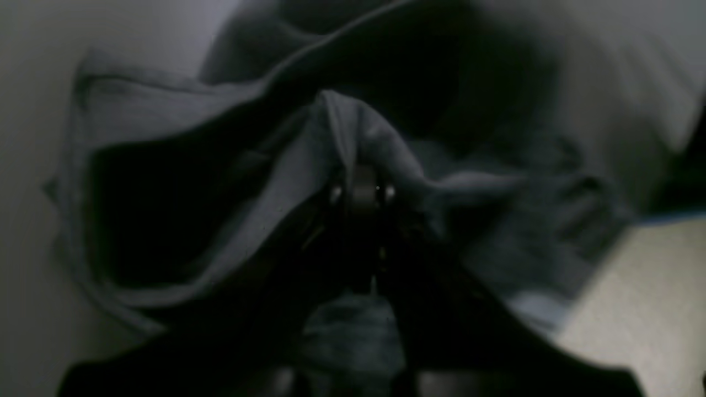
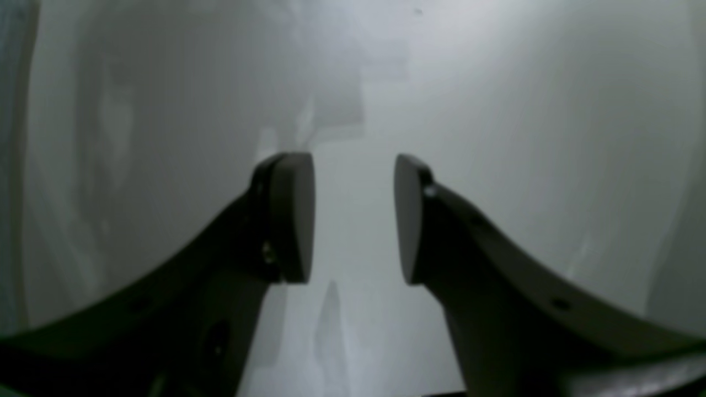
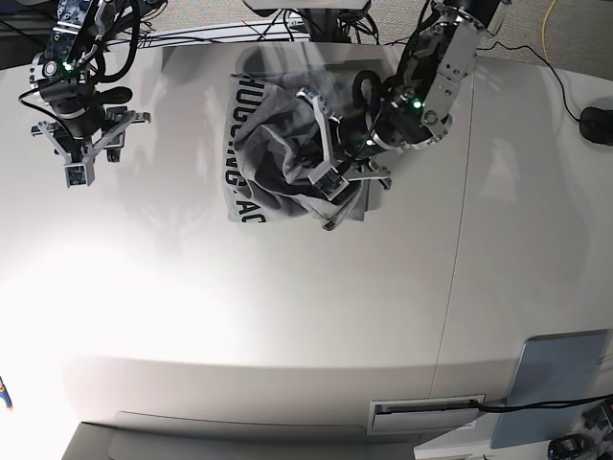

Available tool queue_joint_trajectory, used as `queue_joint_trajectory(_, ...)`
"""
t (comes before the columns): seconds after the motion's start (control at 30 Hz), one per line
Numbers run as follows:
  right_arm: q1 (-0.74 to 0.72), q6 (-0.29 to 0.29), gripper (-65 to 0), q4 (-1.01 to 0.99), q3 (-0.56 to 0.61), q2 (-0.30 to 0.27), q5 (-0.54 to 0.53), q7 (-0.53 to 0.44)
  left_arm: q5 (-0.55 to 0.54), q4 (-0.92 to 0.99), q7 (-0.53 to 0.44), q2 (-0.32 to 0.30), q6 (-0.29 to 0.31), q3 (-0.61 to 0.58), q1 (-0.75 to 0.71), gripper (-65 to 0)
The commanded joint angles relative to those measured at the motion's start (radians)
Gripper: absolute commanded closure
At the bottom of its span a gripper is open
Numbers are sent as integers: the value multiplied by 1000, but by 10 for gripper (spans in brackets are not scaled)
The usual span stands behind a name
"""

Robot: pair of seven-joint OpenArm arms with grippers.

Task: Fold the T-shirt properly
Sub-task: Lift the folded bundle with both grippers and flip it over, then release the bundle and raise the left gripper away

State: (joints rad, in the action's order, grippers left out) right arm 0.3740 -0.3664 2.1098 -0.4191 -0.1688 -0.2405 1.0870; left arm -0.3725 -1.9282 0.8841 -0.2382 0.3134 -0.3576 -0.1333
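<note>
A bunched ridge of the T-shirt (image 1: 353,138) is pinched in the closed jaws of the left gripper (image 3: 330,182), probably so a fold can be drawn. The shirt lies crumpled at the white worktop's (image 3: 287,316) far edge. Beyond the shirt's left side, the right gripper (image 2: 353,218) hangs, jaws parted and empty. Cables trail behind the shirt.

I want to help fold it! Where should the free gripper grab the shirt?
Probably the flat edge with the black letters. The shirt lies crumpled, with the left gripper shut on its other side. The lettered edge faces the open right gripper, so come down from above on that side and pinch the hem there.
</note>
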Motion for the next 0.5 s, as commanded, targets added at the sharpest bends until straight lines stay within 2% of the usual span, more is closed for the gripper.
queue_joint_trajectory(0.0,-3,-1,-241,19,-6,-12,-6,-31,-26,-55,-2,3,19,16,-3,0)
queue_joint_trajectory(0.23,-3,-29,-241,19,-6,-12,-6,-65,-169,-275,46,2,188,256,-210,-5)
queue_joint_trajectory(0.37,-3,-31,-241,19,-6,-11,-25,-67,-212,-293,71,3,305,393,-335,-5)
queue_joint_trajectory(0.47,-3,-31,-241,19,-6,-11,-40,-68,-212,-293,69,2,365,474,-412,-5)
